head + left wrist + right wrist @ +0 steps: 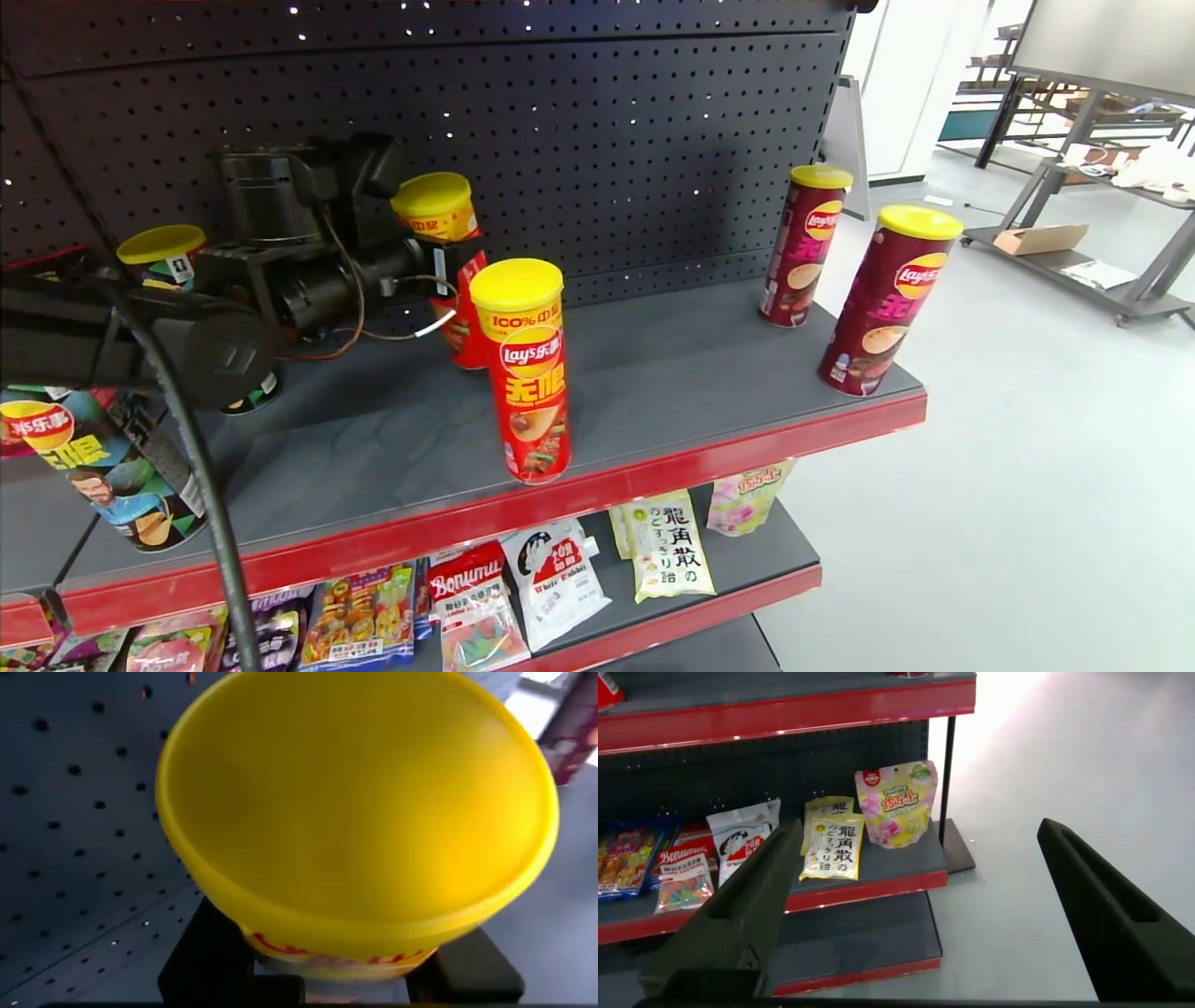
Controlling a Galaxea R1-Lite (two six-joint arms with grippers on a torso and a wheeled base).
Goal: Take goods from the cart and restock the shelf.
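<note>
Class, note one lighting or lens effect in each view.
Head view: the corner maroon can leans outward, a wide-lens effect; light specks shine through the pegboard. Right wrist view: the floor glares white. Left wrist view: the yellow lid of the held can looms huge.

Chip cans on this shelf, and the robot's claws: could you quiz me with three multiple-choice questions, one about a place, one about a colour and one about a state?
1. Where do the two maroon cans stand?
A. on the floor
B. at the right end of the top shelf
C. among the candy bags below

2. What colour are the cans' lids?
A. yellow
B. green
C. white

3. What state is the right gripper in?
A. clamped on a bag
B. clamped on a can
C. open, holding nothing

Answers: 1 B, both stand upright near the shelf's right edge. 2 A, every lid in sight is yellow. 3 C, its jaws are spread wide with nothing between them.
</note>
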